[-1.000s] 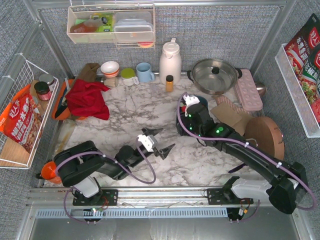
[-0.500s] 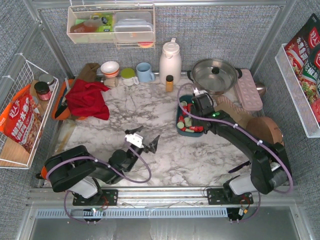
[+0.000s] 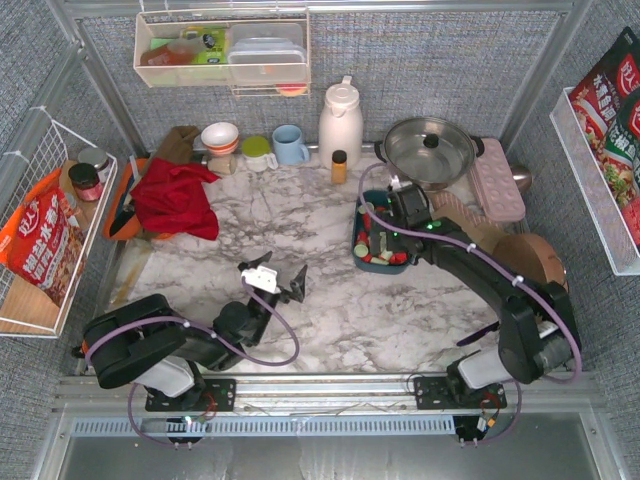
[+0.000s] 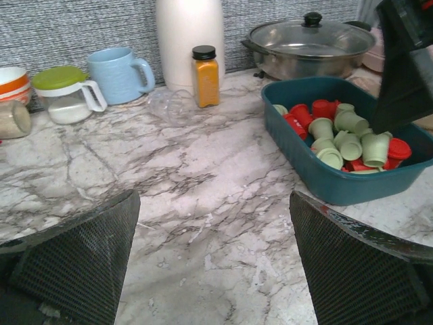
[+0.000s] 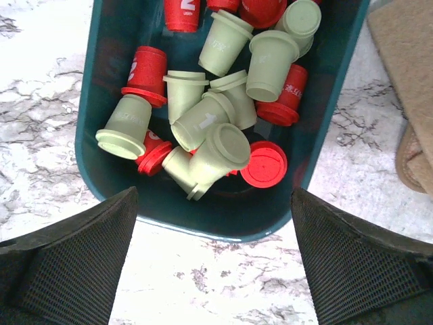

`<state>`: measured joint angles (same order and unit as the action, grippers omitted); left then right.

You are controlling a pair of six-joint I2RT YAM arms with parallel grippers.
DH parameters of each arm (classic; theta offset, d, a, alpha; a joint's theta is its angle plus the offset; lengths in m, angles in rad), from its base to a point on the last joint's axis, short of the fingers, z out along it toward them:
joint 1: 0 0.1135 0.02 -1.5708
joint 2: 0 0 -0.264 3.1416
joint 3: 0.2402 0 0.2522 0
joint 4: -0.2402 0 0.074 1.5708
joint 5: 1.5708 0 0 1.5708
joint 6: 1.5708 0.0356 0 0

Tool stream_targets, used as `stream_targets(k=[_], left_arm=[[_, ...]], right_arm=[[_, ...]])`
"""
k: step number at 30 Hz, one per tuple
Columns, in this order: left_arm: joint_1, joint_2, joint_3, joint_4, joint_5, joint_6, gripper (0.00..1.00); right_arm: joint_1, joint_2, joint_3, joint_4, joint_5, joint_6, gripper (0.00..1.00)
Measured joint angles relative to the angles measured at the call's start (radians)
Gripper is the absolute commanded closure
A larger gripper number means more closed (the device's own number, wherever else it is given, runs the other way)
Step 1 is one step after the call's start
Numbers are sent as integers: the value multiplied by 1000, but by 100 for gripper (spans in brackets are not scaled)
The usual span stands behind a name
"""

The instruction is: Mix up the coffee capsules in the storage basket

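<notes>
The storage basket (image 3: 362, 252), a dark teal tray, stands right of the table's middle. The coffee capsules (image 5: 210, 122), red ones and mint green ones, lie jumbled in it, most on their sides. They also show in the left wrist view as coffee capsules (image 4: 342, 132) inside the basket (image 4: 338, 183). My right gripper (image 3: 385, 222) hangs open just above the basket (image 5: 230, 223), holding nothing. My left gripper (image 3: 272, 268) is open and empty low over the bare marble, well to the basket's left.
An amber bottle (image 3: 339, 166), a white thermos (image 3: 340, 122), a blue mug (image 3: 290, 145) and a lidded pot (image 3: 428, 150) line the back. A red cloth (image 3: 175, 197) lies back left. A pink tray (image 3: 497, 178) and a round wooden board (image 3: 530, 270) are right of the basket.
My right gripper has moved a little right and lower over the basket and has opened its jaws. The left gripper has moved a little to the left, still open.
</notes>
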<state>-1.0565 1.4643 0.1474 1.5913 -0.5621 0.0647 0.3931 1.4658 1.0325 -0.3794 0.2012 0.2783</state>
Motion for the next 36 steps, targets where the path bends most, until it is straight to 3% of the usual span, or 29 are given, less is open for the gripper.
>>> stream_targets(k=[6, 10, 13, 15, 19, 25, 36], left_arm=[[0, -12, 0, 0, -34, 20, 1], [0, -60, -6, 0, -66, 60, 1], [0, -114, -20, 0, -100, 97, 1], [0, -153, -31, -2, -128, 120, 1], [0, -226, -38, -39, -185, 138, 1], [1, -316, -24, -161, -259, 126, 1], [1, -316, 16, -285, -277, 55, 1]], right_arm=[[-10, -127, -32, -12, 59, -7, 1], [-15, -256, -163, 49, 196, -10, 1], [-28, -360, -353, 193, 332, -22, 1], [-35, -395, -510, 375, 389, -75, 1], [-50, -349, -760, 698, 415, -206, 1], [-85, -293, -738, 888, 446, -230, 1], [-168, -322, -739, 896, 470, -173, 1]])
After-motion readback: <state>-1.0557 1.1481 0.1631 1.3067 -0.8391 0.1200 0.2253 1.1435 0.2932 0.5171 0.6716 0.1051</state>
